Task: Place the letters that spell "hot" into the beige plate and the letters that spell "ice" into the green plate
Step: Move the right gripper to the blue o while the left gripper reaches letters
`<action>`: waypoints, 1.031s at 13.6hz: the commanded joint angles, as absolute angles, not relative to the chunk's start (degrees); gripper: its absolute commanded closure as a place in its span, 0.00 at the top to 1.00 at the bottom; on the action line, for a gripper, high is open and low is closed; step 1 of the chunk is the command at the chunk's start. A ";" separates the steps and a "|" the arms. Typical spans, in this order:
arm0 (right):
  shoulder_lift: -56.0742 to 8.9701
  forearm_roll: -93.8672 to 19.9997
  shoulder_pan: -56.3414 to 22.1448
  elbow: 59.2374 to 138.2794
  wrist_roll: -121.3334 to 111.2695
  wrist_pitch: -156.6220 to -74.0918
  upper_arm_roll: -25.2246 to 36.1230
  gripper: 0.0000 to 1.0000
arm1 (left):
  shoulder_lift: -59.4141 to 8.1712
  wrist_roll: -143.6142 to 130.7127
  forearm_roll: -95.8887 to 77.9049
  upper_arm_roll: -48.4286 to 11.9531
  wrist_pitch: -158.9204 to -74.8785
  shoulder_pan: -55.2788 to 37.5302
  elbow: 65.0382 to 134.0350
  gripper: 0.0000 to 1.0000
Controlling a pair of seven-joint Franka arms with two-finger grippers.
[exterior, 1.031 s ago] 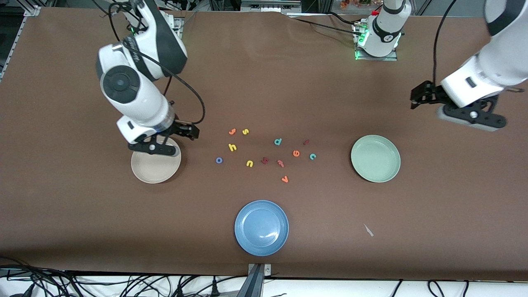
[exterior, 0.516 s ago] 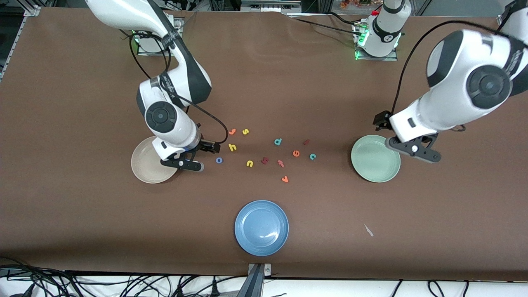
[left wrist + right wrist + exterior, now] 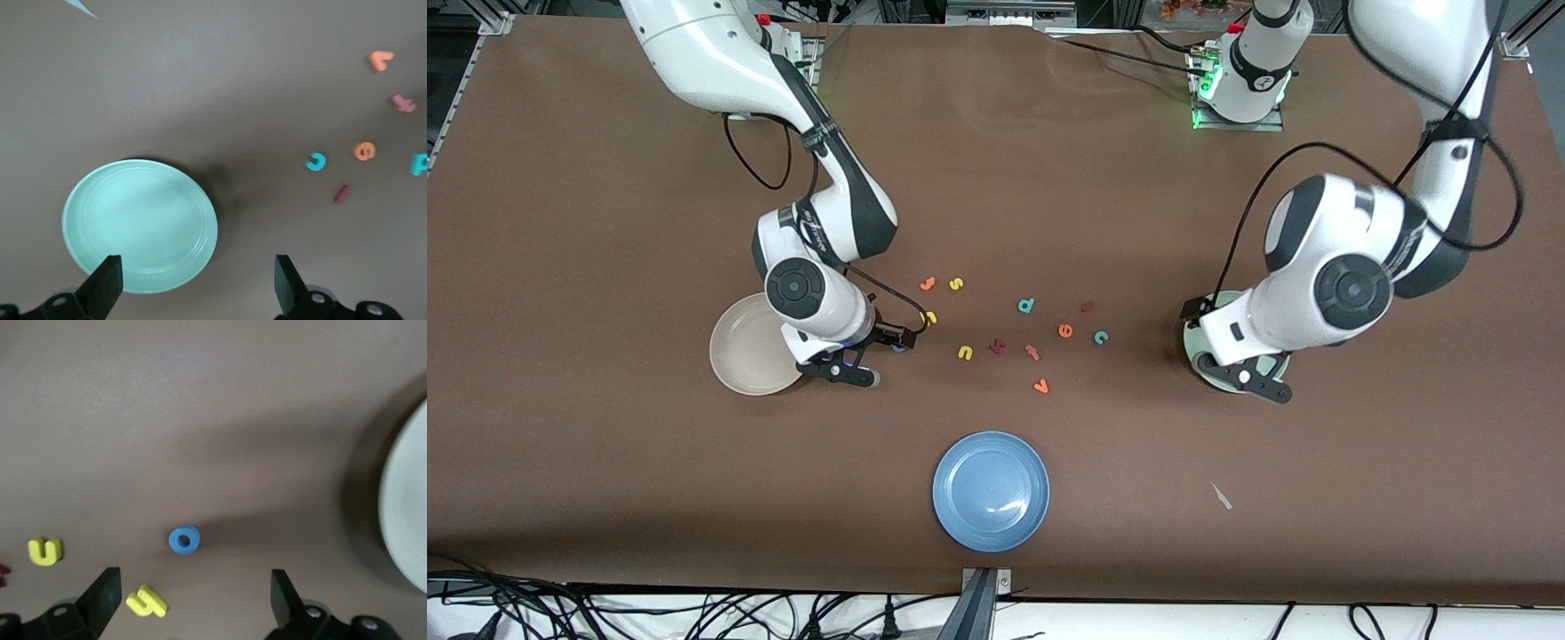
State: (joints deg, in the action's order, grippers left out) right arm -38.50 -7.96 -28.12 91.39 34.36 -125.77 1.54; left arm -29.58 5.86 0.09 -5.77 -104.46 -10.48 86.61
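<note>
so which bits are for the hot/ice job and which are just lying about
Job: yellow h, blue o, pinkish t, beige plate; dark red i, teal c, orange e, green plate.
Lying about: yellow n, yellow s, teal d, orange v, orange r, blue plate.

I see a matt brown table cover (image 3: 605, 222), cloth-like, with a faint crease near its 12 o'clock edge. The blue plate (image 3: 991, 491) at 6 o'clock looks glazed; it carries a small bright highlight. The green plate (image 3: 140, 225) is smooth with a soft sheen and faint concentric rings. The beige plate (image 3: 743, 356) reads smooth, duller. The blue "o" (image 3: 184, 539), yellow "h" (image 3: 146, 601) and yellow "n" (image 3: 45, 551) look like matt foam, no glare. The teal "c" (image 3: 316, 161), orange "e" (image 3: 364, 151) and dark red "i" (image 3: 341, 194) look the same. Arm shells are glossy white plastic (image 3: 1325, 284); the gripper fingers (image 3: 103, 593) are matt black.
</note>
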 commanded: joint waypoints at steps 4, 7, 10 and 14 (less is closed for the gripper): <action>-42.71 -8.61 -29.70 90.26 34.45 -129.55 1.76 0.96 | -38.32 6.59 0.18 -5.89 -110.56 -10.89 84.29 1.00; -43.42 -8.09 -30.76 90.35 34.45 -130.77 1.85 0.91 | -38.14 4.75 0.00 -5.80 -110.30 -12.04 82.89 1.00; -44.21 -5.19 -31.20 90.35 34.54 -132.01 1.85 0.88 | -38.23 -7.16 -1.05 -5.89 -110.21 -14.31 82.35 1.00; -44.12 -4.31 -31.20 90.35 34.02 -132.01 1.93 0.81 | -38.41 -24.39 -1.41 -5.89 -110.21 -18.18 82.70 1.00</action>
State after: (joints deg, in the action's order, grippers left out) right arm -43.50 -5.31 -30.88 91.30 34.30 -131.70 1.63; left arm -38.22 -17.13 -0.33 -6.32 -111.16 -16.34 83.20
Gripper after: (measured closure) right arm 0.167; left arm 0.000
